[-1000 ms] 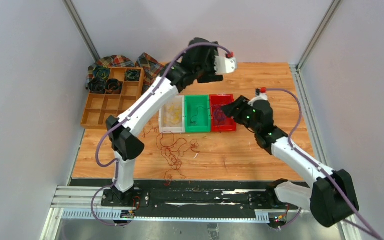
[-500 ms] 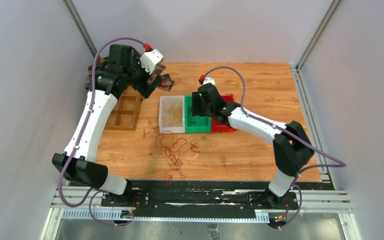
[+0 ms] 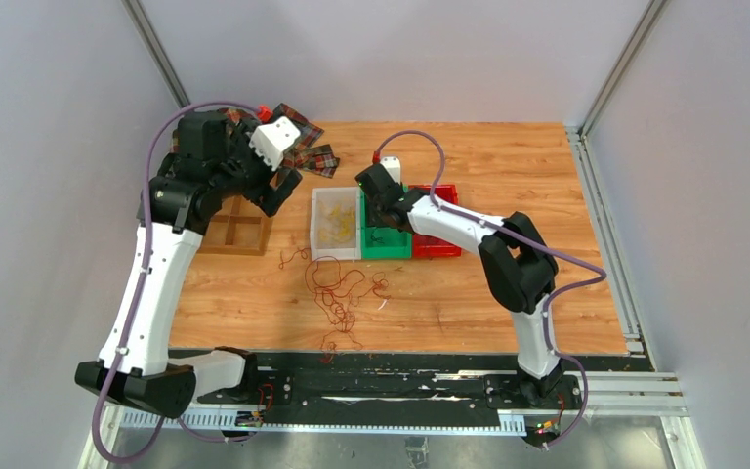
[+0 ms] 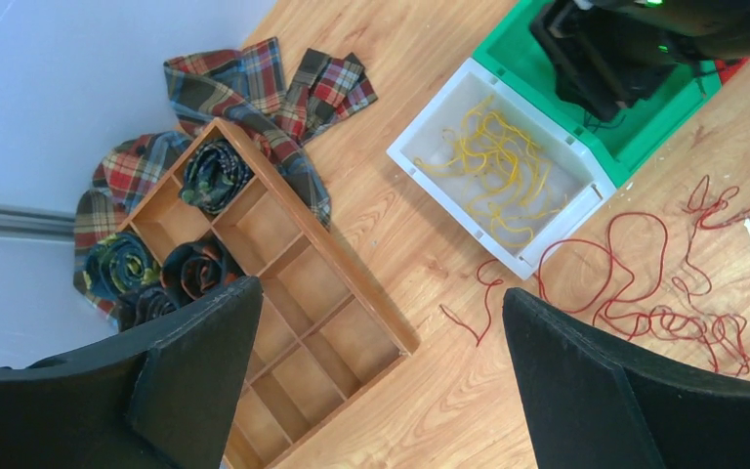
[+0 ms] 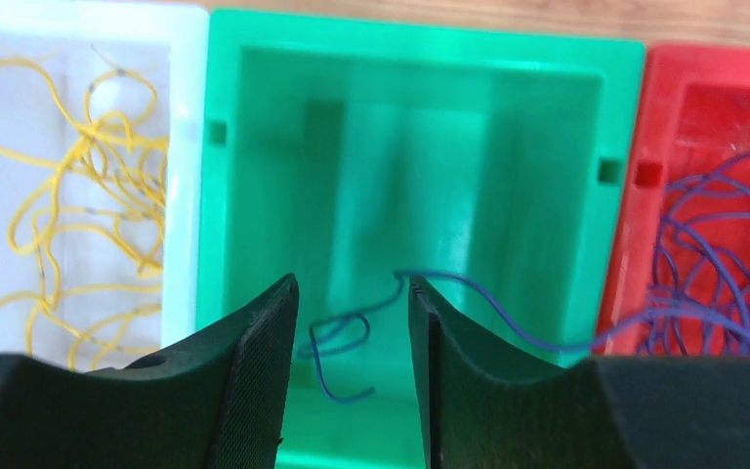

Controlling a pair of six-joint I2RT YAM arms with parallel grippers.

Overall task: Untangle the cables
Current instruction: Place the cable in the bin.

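The cables lie in three lots. A dark red tangle (image 3: 340, 293) (image 4: 664, 283) is loose on the table. Yellow wires (image 3: 337, 223) (image 4: 498, 161) (image 5: 107, 166) fill the white bin (image 5: 186, 117). Purple wires (image 5: 713, 244) sit in the red bin (image 5: 703, 107), and one purple strand (image 5: 352, 332) trails from it into the green bin (image 5: 420, 117). My right gripper (image 5: 352, 285) (image 3: 383, 207) hangs over the green bin, open with a narrow gap, and the strand's looped end lies between its fingers unclamped. My left gripper (image 4: 381, 290) (image 3: 281, 188) stands wide open and empty above the wooden tray's corner.
The wooden compartment tray (image 3: 239, 230) (image 4: 283, 283) at the back left holds black coiled rolls (image 4: 210, 176). A plaid cloth (image 3: 317, 156) (image 4: 254, 83) lies behind it. The three bins stand side by side mid-table. Walls close in on both sides.
My left gripper swung from the back centre to the left, over the wooden tray. My right gripper moved from the red bin to the green bin, and its jaws narrowed.
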